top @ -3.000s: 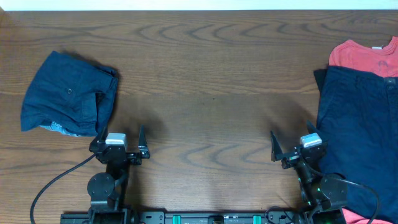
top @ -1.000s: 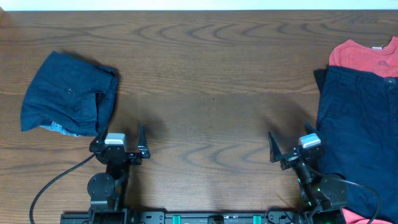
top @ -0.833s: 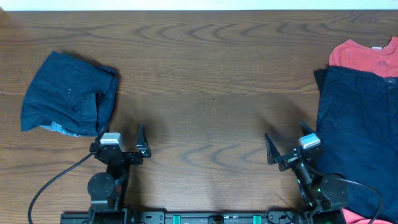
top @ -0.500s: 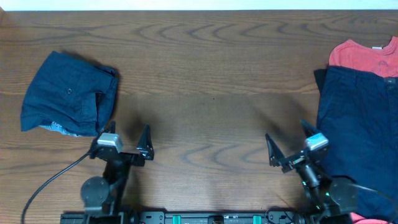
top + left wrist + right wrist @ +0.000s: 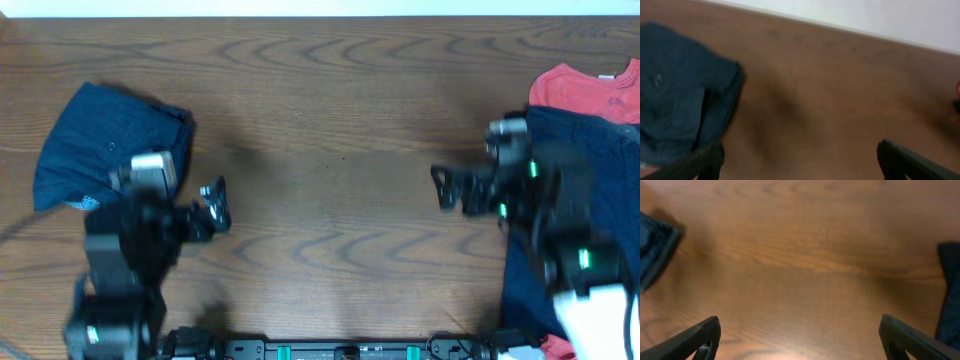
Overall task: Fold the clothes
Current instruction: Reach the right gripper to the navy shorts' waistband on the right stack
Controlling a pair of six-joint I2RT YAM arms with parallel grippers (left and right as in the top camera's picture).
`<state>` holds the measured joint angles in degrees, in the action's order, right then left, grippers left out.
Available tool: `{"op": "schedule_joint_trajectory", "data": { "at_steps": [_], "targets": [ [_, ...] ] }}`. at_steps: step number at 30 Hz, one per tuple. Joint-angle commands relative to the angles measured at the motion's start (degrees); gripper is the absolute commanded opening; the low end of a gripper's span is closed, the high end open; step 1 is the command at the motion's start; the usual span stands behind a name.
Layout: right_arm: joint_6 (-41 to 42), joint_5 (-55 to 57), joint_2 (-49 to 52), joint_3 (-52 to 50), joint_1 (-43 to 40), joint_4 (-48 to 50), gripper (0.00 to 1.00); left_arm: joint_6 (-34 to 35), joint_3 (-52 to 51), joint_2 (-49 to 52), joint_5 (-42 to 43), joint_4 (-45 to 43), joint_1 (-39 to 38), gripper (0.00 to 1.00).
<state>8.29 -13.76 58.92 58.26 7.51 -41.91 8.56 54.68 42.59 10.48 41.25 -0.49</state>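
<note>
Two blurs: left gripper [image 5: 802, 152], right gripper [image 5: 800, 325], spread; right shorts [image 5: 592, 185] half covered.

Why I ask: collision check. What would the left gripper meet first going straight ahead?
Likely the bare table: the open left gripper points down at it, with the folded navy shorts off to the left of that line. Depth is unclear.

Folded navy shorts [image 5: 90, 130] lie left; another pair [image 5: 615, 150] (overlapping a red T-shirt [image 5: 575, 88]) right.
</note>
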Motion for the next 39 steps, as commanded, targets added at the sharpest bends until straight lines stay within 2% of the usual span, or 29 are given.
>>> {"op": "schedule_joint_trajectory", "data": {
  "at_steps": [1,3,6,9,12,20,27,36,39],
  "targets": [
    [-3.26,-7.39,11.23,9.35,-1.51,-2.47,0.99,-0.98,10.32,10.25,-0.63,6.23,-0.20,0.98],
    [-3.34,-9.33,16.65,13.46,-1.70,-5.42,0.99,-0.98,15.06,15.63,-0.63,11.10,-0.20,0.98],
    [-3.72,-4.63,22.91,16.85,-2.43,-5.11,0.99,-1.01,18.67,21.68,-0.66,15.58,-0.20,0.98],
    [4.50,7.96,29.29,19.21,-5.66,-2.69,0.99,-1.03,18.75,25.38,-0.66,18.47,-0.20,0.98],
    [10.43,13.60,34.80,20.81,-10.60,1.40,0.99,-0.98,18.75,27.45,1.18,19.87,-0.20,0.98],
    [19.87,10.40,47.65,21.11,-22.58,16.22,0.82,-0.98,18.73,28.46,3.87,20.20,-0.20,0.98],
    [18.69,9.88,54.69,21.11,-24.00,23.32,0.77,-0.98,18.73,28.48,3.87,20.20,-0.20,0.98],
    [14.01,16.74,59.82,21.11,-23.56,23.69,0.73,-0.98,18.73,28.48,3.87,19.96,-0.20,0.98],
    [11.91,18.18,60.24,21.11,-23.56,23.06,0.64,-0.96,18.73,28.48,3.87,19.58,-0.20,0.98]
  ]
}}
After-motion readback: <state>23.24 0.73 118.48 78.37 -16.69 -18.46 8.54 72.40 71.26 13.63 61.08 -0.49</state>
